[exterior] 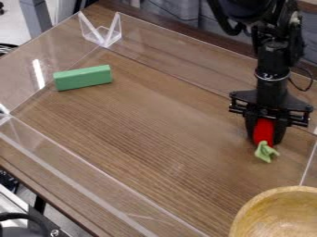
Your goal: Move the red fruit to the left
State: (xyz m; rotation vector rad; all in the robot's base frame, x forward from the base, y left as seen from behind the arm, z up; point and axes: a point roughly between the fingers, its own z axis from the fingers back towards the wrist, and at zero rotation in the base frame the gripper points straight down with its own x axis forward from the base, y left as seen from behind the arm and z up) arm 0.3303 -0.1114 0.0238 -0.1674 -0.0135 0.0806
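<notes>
On the brown wooden table [148, 139]: at left, the green rectangular block [83, 78]; beyond it, near the far edge, the clear angular plastic holder [102, 31]; nearer, at right, the round tan bowl. Between the claw's fingers, at right, the glossy red oval toy strawberry [264, 133].

Black arm enters at top right of frame, hanging down the right side. Wrist segment near upright, bulky. Claw [265, 123] at right, a little below mid-height, pointing downward; fingers spread sideways at its base, tips dark, exact gap hard to read.
</notes>
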